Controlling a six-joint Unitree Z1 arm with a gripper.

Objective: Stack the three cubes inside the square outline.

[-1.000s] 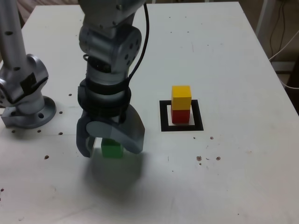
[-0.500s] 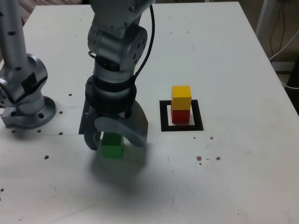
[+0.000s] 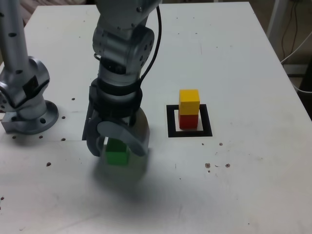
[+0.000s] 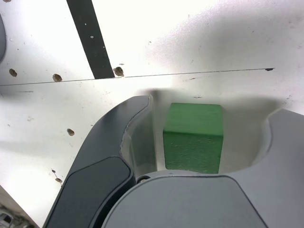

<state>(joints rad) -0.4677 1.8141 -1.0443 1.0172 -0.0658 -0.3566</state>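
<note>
Green cube (image 3: 117, 152): on the table (image 3: 234, 58), between the two sides of the claw (image 3: 115, 144), at 9 o'clock from the square.
Claw: apart, a gap shows on each side of the cube.
Yellow cube (image 3: 189, 102): on top of the red cube (image 3: 188, 120).
Square (image 3: 189, 131): holds the red cube.

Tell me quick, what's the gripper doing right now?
Gripper: jaws on either side of the green cube, a gap showing; not gripping it yet.
</note>
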